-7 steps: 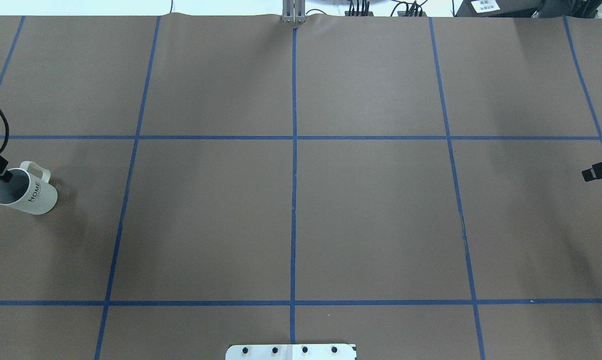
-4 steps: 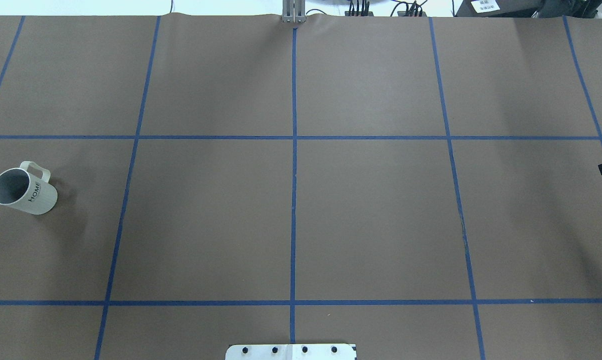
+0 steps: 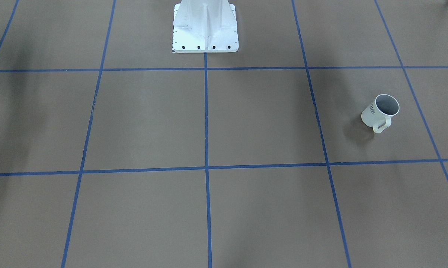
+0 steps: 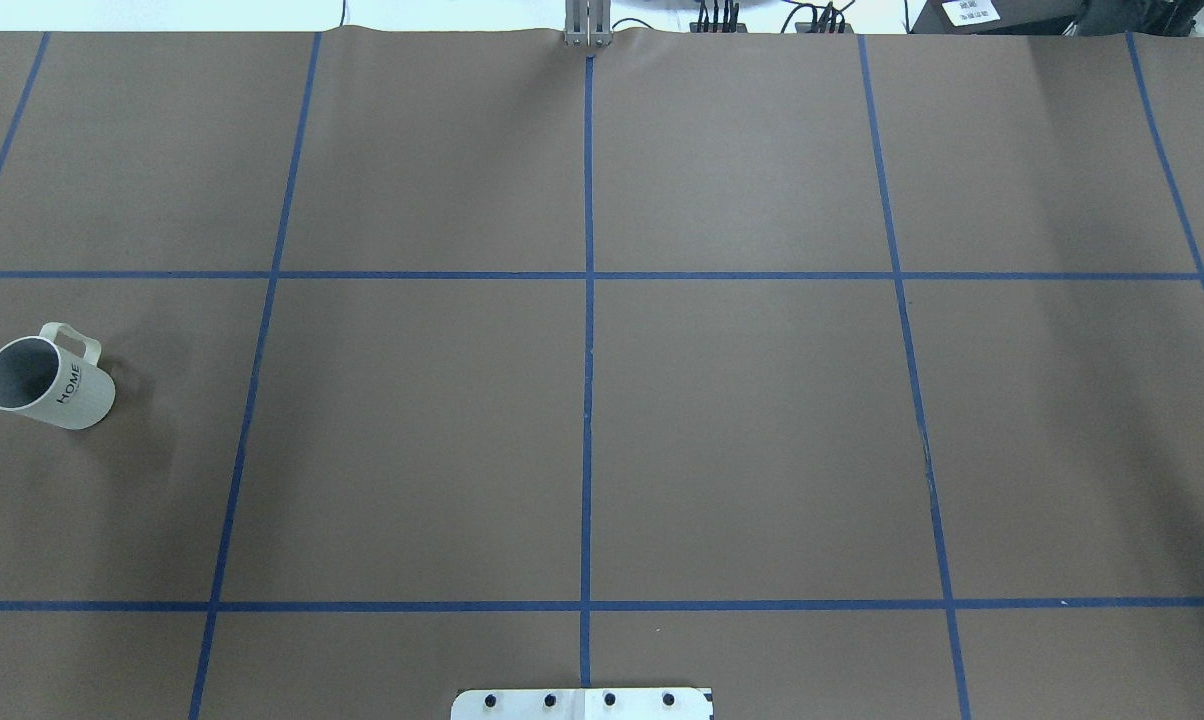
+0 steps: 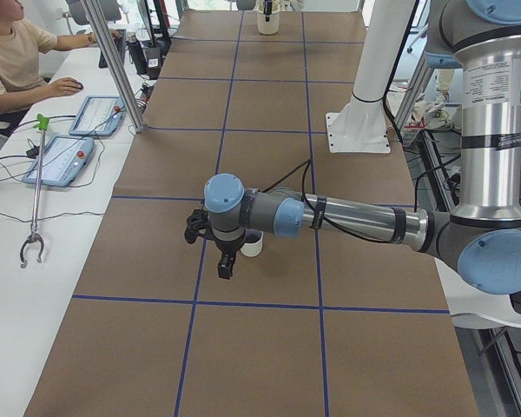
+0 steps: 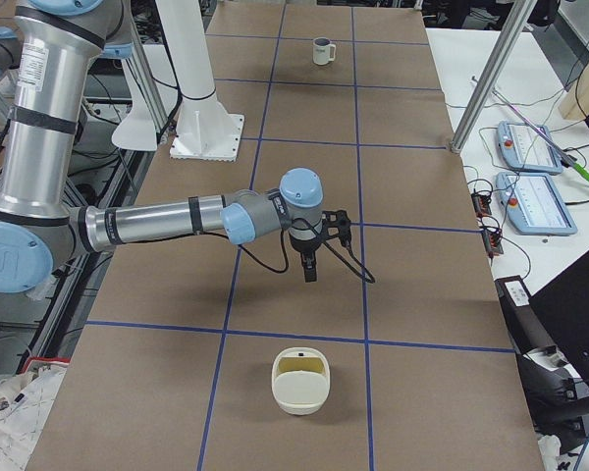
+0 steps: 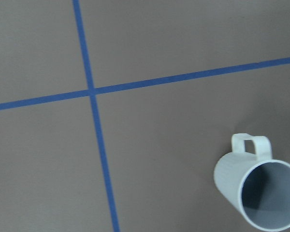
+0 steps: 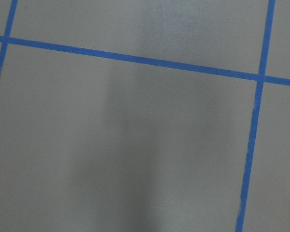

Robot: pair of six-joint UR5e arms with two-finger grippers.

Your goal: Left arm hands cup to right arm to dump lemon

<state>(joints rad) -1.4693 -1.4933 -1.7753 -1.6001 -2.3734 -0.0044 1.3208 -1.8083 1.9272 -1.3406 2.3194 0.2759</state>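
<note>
overhead exterior: the cup (image 4: 62,392) stands upright, handle away from the robot; left claw (image 5: 224,268) spread unclear, right claw (image 6: 311,272) spread unclear.

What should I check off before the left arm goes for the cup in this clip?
1. Cup upright: ok. The cup stands mouth up on the table.
2. Handle free: ok. The handle points away from the robot's base.
3. Left pincer off the cup: ok. The left pincer hangs beside the cup, not on it. Open or shut: cannot tell.
4. Lemon in the cup: no. No lemon shows in its grey inside.
5. Right pincer ready: cannot tell. The right pincer hangs over the table and shows only from the side.
</note>
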